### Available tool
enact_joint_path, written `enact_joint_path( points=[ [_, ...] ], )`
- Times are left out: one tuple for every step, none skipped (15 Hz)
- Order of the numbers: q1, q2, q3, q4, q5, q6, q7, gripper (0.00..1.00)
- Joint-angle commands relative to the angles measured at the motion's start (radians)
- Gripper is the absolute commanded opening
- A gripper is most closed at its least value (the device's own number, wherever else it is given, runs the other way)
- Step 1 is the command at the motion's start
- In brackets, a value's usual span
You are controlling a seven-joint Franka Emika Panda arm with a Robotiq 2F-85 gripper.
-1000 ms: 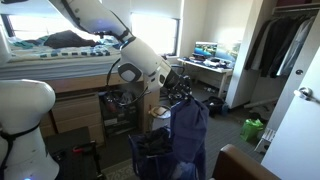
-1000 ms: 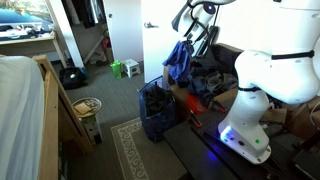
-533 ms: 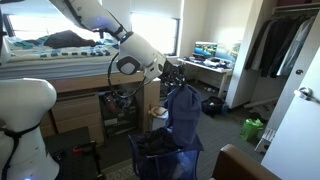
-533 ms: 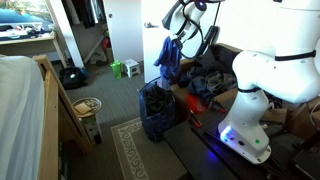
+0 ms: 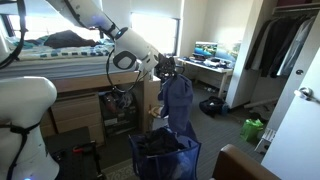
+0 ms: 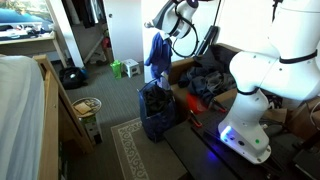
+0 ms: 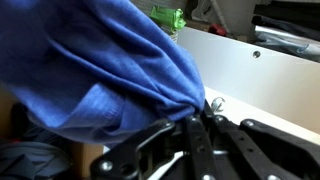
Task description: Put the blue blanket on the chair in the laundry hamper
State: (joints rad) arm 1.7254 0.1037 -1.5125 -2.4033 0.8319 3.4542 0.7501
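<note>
The blue blanket (image 5: 179, 105) hangs from my gripper (image 5: 168, 70) in a long fold, held above the dark blue laundry hamper (image 5: 168, 158). In an exterior view the blanket (image 6: 157, 52) dangles over the hamper (image 6: 157, 112), its lower end just above the rim. In the wrist view the blanket (image 7: 95, 70) fills the upper left, and my gripper's fingers (image 7: 197, 125) are shut on a pinched bunch of it. The hamper holds dark clothes. The chair is partly in view.
A loft bed (image 5: 60, 60) stands behind the arm, with a desk and monitor (image 5: 207, 52) by the window. A small rug (image 6: 130, 150) lies beside the hamper. A green item (image 6: 132, 68) sits on the floor by the door. A wooden bed frame (image 6: 60, 110) borders the walkway.
My gripper has risen and swung sideways with the blanket, bringing the hanging cloth from beside the hamper to over it.
</note>
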Motion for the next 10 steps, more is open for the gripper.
enact_joint_path(
  points=[
    [0.149, 0.021, -0.123, -0.007, -0.003, 0.000, -0.010, 0.02],
    [0.183, 0.014, -0.154, -0.019, -0.001, 0.000, -0.009, 0.02],
    [0.201, 0.007, -0.177, -0.035, 0.004, 0.000, -0.004, 0.02],
    [0.213, -0.006, -0.197, -0.054, 0.008, 0.000, -0.005, 0.02],
    [0.220, -0.024, -0.216, -0.074, 0.008, -0.001, -0.008, 0.02],
    [0.220, -0.037, -0.232, -0.096, 0.011, 0.006, -0.010, 0.02],
    [0.224, -0.051, -0.251, -0.112, 0.013, 0.012, -0.008, 0.02],
    [0.229, -0.057, -0.269, -0.122, 0.008, 0.012, -0.002, 0.02],
    [0.236, -0.049, -0.285, -0.127, 0.007, 0.012, 0.011, 0.02],
    [0.237, -0.047, -0.296, -0.130, 0.004, 0.012, 0.018, 0.02]
  ],
)
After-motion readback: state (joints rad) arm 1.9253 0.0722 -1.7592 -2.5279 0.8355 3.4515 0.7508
